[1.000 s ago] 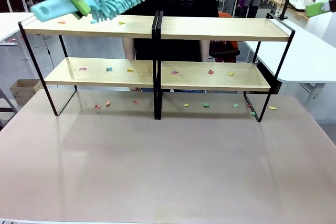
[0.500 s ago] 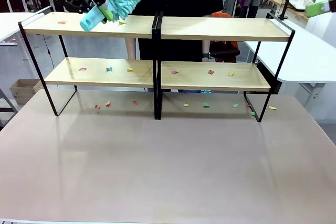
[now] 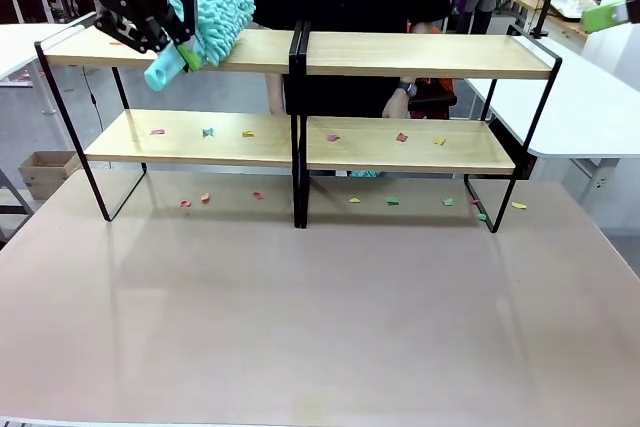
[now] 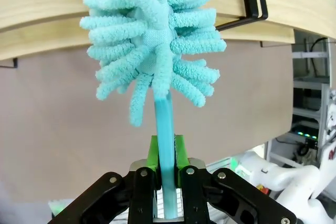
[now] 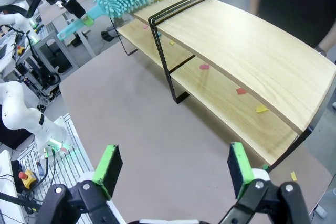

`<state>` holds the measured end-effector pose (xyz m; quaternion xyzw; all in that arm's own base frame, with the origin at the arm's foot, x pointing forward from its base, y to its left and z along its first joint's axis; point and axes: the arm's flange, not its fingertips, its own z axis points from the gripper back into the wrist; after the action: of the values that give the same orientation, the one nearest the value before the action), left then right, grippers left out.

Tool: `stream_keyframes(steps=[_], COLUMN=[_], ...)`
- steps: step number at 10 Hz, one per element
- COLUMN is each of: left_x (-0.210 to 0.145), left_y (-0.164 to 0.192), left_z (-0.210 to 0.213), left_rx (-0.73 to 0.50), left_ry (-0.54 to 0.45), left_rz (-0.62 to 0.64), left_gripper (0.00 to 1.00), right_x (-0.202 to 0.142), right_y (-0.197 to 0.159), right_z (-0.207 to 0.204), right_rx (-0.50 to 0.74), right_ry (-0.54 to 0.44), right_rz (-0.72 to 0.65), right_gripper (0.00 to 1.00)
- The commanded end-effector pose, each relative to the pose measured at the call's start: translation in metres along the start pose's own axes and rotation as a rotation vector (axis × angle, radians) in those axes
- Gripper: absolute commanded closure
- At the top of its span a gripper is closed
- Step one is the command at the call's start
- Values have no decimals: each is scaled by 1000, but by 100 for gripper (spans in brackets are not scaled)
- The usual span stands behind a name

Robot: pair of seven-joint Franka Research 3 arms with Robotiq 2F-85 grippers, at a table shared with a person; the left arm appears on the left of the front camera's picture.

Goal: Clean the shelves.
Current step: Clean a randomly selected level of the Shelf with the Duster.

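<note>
The beige desk carried the shelves, two racks side by side along its far half. Over the last second the teal duster had come down from above the left rack's corner onto its top board, head pointing towards the middle join. The yellow scrap seen there before no longer showed, likely swept off or covered. The left pincer stayed clamped on the duster's handle, while the right pincer hung fingers wide apart, empty. Coloured scraps littered the lower boards and desk, so most cleaning remained
</note>
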<state>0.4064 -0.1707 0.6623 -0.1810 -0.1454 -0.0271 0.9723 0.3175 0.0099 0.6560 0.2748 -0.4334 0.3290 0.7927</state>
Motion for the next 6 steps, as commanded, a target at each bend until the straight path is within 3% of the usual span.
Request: stream_keyframes(steps=[1, 6], left_x=[-3, -3], left_y=[3, 20], left_z=[6, -4], left_rx=[-15, 180], left_ry=[20, 90], left_rz=[-21, -40], left_gripper=[87, 87], right_x=[1, 1], right_y=[0, 0], right_z=[0, 0], right_rx=[4, 4], right_ry=[-7, -7], right_rz=[1, 1], right_gripper=[0, 0])
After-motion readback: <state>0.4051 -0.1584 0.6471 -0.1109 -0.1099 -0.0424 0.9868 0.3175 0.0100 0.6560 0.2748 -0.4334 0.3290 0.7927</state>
